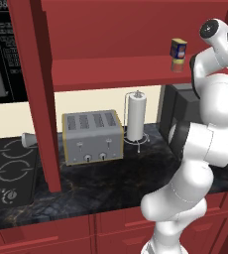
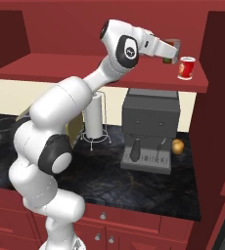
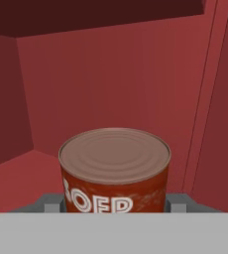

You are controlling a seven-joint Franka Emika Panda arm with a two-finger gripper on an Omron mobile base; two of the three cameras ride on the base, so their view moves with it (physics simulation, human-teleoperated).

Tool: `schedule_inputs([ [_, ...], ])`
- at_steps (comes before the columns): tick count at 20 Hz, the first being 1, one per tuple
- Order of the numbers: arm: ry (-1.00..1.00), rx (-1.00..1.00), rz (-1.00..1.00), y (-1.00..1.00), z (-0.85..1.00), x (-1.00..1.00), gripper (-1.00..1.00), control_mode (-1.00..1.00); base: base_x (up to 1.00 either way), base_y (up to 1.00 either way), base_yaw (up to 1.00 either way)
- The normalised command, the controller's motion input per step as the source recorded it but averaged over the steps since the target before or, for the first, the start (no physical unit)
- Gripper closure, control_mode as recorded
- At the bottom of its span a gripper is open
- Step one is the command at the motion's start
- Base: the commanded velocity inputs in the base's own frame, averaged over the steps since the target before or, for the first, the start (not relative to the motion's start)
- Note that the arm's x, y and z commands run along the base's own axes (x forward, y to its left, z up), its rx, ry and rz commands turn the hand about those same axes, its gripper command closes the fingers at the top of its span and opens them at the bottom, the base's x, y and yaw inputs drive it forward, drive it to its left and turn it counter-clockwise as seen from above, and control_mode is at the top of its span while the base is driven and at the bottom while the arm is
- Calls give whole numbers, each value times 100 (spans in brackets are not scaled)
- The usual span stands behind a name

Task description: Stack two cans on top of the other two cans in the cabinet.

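Even, soft rendered light; faint shadow under the shelf (image 1: 106, 74); sharp base views, hand view slightly blurred.

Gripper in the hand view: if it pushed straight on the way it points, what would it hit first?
With the dark red can between its fingers, the gripper would probably meet the cabinet's right side wall first; depth is unclear.

I see dark marble counter (image 1: 111, 183) over red drawer fronts (image 2: 134, 222), cream wall (image 1: 91, 101) behind, toaster (image 1: 92, 136) with paper towel holder (image 1: 136, 116) at its 3 o'clock, stove (image 1: 9, 173) at its 9, coffee machine (image 2: 148, 129).
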Motion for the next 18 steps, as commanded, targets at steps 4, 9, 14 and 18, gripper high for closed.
schedule_inputs([
  [4,0,0,0,-3,0,14,100,-100,0,0,0],
  [9,0,0,0,-6,0,17,100,-100,0,0,0],
  [14,0,0,0,-8,2,22,100,-100,0,0,0],
  [18,0,0,0,-7,11,13,100,-100,0,0,0],
])
